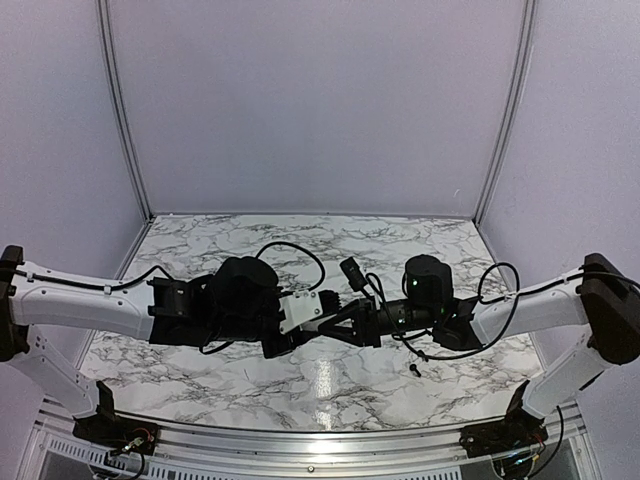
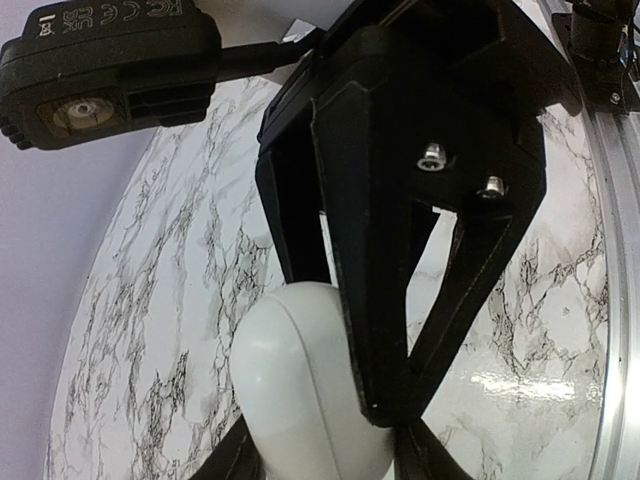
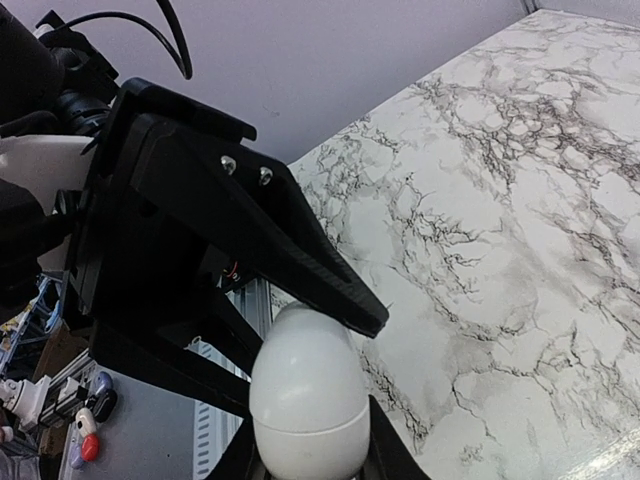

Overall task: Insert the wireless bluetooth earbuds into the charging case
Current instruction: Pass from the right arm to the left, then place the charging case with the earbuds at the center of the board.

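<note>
The white egg-shaped charging case point(image 3: 305, 390) hangs in mid-air over the table's middle, lid closed. My right gripper point(image 3: 310, 445) is shut on its lower half. My left gripper point(image 2: 325, 445) comes from the opposite side. Its fingers point(image 3: 300, 270) press on the case's upper half, one tip on its top. In the left wrist view the case point(image 2: 300, 390) sits between my own fingers, and the right gripper's fingers point(image 2: 370, 300) cross in front of it. In the top view the two grippers point(image 1: 340, 320) meet and hide the case. One tiny black earbud point(image 1: 413, 369) lies on the marble.
The marble tabletop point(image 1: 300, 380) stretches under both arms, with a metal rail point(image 1: 320, 440) along the near edge. Grey walls close the back and sides. Cables point(image 1: 300, 255) loop above the left wrist.
</note>
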You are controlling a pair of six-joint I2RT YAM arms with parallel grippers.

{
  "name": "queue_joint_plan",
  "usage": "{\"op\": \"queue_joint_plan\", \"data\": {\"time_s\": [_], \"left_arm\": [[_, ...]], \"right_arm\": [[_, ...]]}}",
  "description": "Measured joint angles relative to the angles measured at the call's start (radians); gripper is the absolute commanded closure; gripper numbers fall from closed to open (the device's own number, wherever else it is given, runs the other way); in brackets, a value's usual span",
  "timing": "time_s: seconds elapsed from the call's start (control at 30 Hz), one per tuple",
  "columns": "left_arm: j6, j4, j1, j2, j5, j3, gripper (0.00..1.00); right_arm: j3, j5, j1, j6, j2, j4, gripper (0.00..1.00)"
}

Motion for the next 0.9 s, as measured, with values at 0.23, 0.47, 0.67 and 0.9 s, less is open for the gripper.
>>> {"op": "queue_joint_plan", "data": {"time_s": [0.23,0.47,0.67,0.9], "left_arm": [[-0.022,-0.001,0.000,0.000,-0.003,0.000,0.76],[-0.090,0.006,0.044,-0.012,0.030,-0.028,0.76],[-0.217,0.033,0.182,-0.049,0.103,-0.118,0.76],[-0.401,0.049,0.380,-0.036,0.188,-0.165,0.75]], "right_arm": [[0.000,0.001,0.000,-0.001,0.001,0.000,0.62],[0.000,-0.009,-0.024,-0.004,-0.011,0.002,0.46],[-0.001,0.001,-0.138,-0.046,-0.095,-0.040,0.40],[-0.006,0.111,-0.281,-0.155,-0.210,-0.198,0.35]]}}
